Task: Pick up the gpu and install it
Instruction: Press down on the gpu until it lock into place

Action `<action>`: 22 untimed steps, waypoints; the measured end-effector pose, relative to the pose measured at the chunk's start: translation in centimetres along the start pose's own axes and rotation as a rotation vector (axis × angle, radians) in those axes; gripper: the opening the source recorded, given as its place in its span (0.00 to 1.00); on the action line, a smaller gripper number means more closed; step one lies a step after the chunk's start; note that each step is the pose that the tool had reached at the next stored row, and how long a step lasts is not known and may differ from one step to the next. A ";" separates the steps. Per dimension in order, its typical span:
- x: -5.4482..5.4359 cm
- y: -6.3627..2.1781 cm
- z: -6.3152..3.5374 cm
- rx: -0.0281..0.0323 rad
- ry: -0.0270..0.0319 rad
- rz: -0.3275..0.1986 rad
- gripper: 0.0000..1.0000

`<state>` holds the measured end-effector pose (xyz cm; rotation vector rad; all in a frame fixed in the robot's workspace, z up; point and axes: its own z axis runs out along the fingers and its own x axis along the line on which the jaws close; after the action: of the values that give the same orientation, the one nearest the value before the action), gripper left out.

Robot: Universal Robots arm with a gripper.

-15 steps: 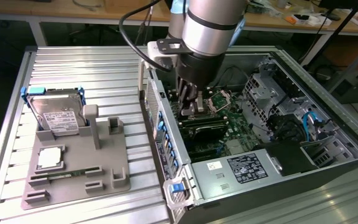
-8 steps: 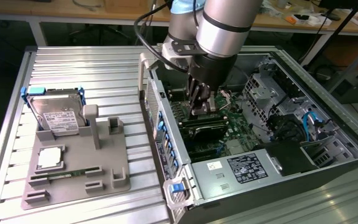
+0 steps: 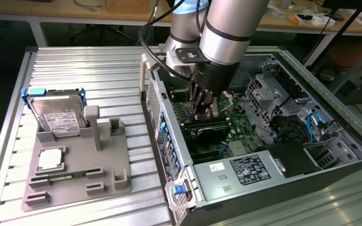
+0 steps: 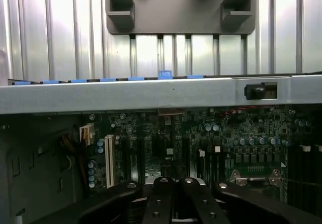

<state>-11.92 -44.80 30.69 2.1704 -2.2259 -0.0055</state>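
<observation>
My gripper [image 3: 204, 114] hangs low inside the open computer case [image 3: 171, 155], just above the green motherboard [image 3: 239, 126]. Its dark fingers [image 4: 162, 201] stand pressed together, shut. The gpu is in view below them; the frames do not show whether anything sits between the fingers. In the wrist view the motherboard [image 4: 226, 138] lies below the gripper [image 4: 173, 204], with a white expansion slot [image 4: 108, 167] off to one side. Beyond it runs the case's grey side wall [image 4: 151, 95].
A grey parts holder [image 3: 105, 169] lies at the exterior view's left, carrying a silver hard drive [image 3: 58, 115], a square processor [image 3: 49, 159] and a memory stick [image 3: 61, 176]. Drive cages [image 3: 266, 89] and blue cables [image 3: 316, 123] crowd the case's right side.
</observation>
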 end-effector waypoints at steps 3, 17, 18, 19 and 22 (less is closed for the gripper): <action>-0.4 0.32 0.69 0.0000 0.0000 0.000 0.11; -0.7 1.61 2.95 -0.0001 0.0000 0.001 0.11; -0.7 1.61 3.08 -0.0005 0.0006 0.001 0.11; -0.6 1.62 3.22 -0.0010 0.0015 0.001 0.11; -0.7 1.63 3.75 -0.0009 0.0014 0.001 0.11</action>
<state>-13.63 -44.17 26.97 2.1685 -2.2255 -0.0049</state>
